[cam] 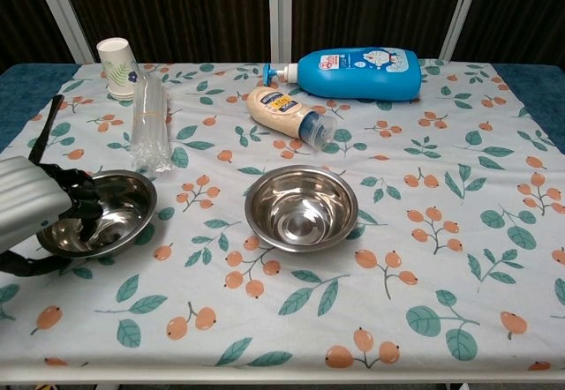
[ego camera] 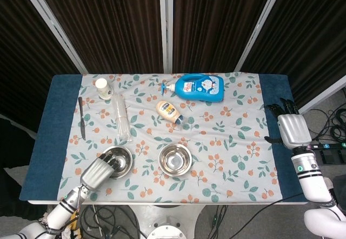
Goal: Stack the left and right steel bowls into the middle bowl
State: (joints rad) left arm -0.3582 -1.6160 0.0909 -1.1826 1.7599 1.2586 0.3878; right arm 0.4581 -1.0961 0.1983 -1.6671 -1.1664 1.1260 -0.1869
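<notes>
Two steel bowls are in view on the floral cloth. The left bowl (ego camera: 123,160) (cam: 115,209) rests on the table near the front left. My left hand (ego camera: 99,171) (cam: 35,205) is at its near-left side, fingers (cam: 79,198) hooked over the rim into the bowl and the thumb low against the outer wall. The middle bowl (ego camera: 175,159) (cam: 301,207) stands upright just right of it, with nothing else inside. My right hand (ego camera: 292,130) hovers over the blue strip at the table's right edge, fingers spread and holding nothing; the chest view does not show it.
A blue pump bottle (ego camera: 199,87) (cam: 357,62) lies at the back. A beige squeeze bottle (ego camera: 170,111) (cam: 287,112) lies just behind the middle bowl. A paper cup (ego camera: 101,86), a clear plastic sleeve (ego camera: 121,117) (cam: 149,125) and a black stick (ego camera: 81,117) lie behind the left bowl.
</notes>
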